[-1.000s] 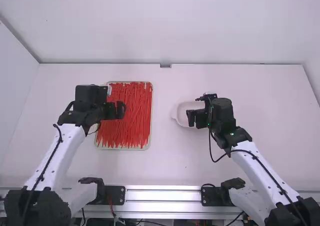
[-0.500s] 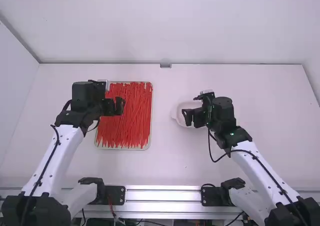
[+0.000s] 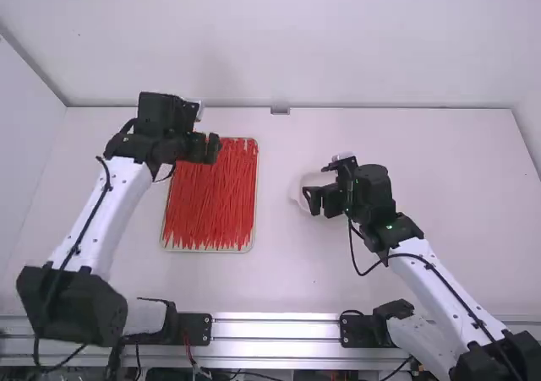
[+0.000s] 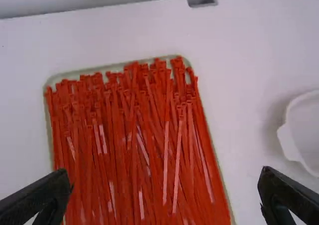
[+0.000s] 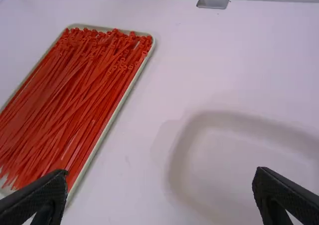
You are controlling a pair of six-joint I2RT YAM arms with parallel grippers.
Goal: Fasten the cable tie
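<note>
The left gripper [image 3: 206,148] hovers, fingers [image 4: 35,197] spread, over the red plastic cable ties [image 3: 211,199], presumably to pick one; the right gripper [image 3: 314,200], likewise spread, hangs above the white bowl [image 4: 299,120].

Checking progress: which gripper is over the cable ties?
The left gripper, open above the far end of the red ties; the right gripper hangs open over the white bowl instead.

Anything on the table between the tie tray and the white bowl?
Nothing. Bare table between tray and bowl; right wrist view shows it.
</note>
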